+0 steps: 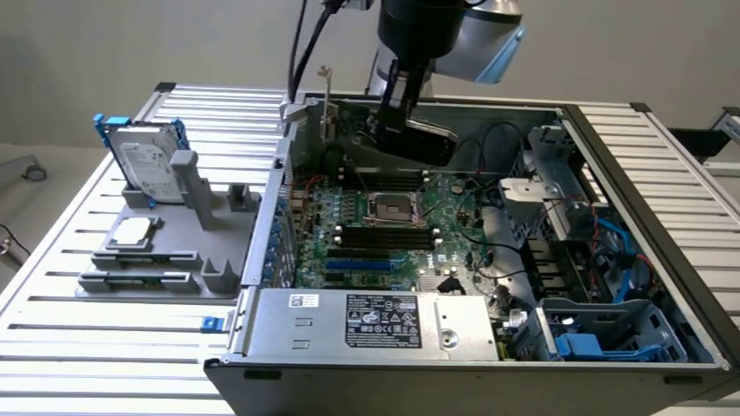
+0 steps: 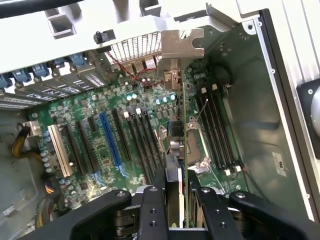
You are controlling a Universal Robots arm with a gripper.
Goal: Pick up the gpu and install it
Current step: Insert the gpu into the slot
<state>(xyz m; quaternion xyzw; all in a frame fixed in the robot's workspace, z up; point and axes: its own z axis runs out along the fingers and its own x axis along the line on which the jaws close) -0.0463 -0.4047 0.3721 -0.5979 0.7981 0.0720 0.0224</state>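
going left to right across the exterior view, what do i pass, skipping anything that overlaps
hard drive in its blue frame → gpu above the open case → metal drive cage → bare slats of the table

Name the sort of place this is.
Likely a robotics lab bench for PC assembly: an open computer case on a slatted metal table, a parts fixture beside it, and the hand holding the gpu.

Computer case (image 1: 463, 390) on table (image 1: 93, 347); at the exterior view's left of it, holder (image 1: 173, 260) with hard drive (image 1: 148, 165) upright; inside, gpu (image 2: 183, 44) in gripper (image 2: 176, 182) above motherboard (image 1: 370, 234).
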